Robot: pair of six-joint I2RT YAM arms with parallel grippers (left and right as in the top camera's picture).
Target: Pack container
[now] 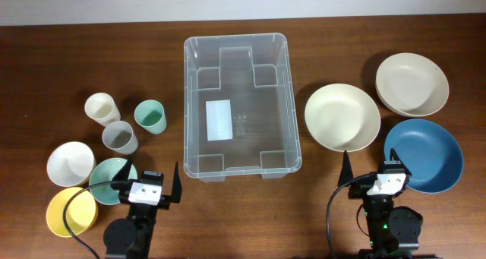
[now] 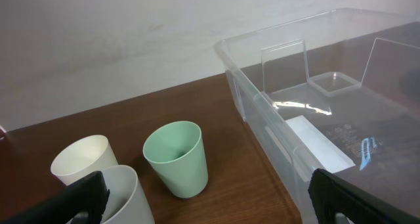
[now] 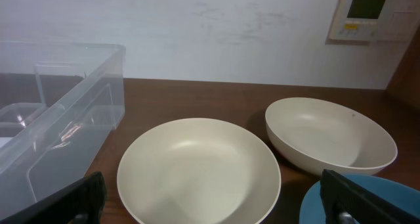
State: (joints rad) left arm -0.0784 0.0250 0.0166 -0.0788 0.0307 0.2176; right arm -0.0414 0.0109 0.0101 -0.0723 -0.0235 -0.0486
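where the brown wooden surface [image 1: 61,54] is seen from above, the clear container [image 1: 199,149] is found at its middle. toward the right edge three large bowls are set: a cream bowl [image 1: 342,116] just beside the container, a second cream bowl [image 1: 411,83] behind it, and a blue bowl [image 1: 425,154] nearer the near edge. by the near-left corner a white bowl [image 1: 70,162], a teal bowl [image 1: 106,172] and a yellow bowl [image 1: 67,212] are grouped. a cream cup [image 1: 101,107], a green cup [image 1: 150,115] and a grey cup [image 1: 120,137] are placed behind them. at the near edge the left jaws and the right jaws are held wide apart, nothing gripped.
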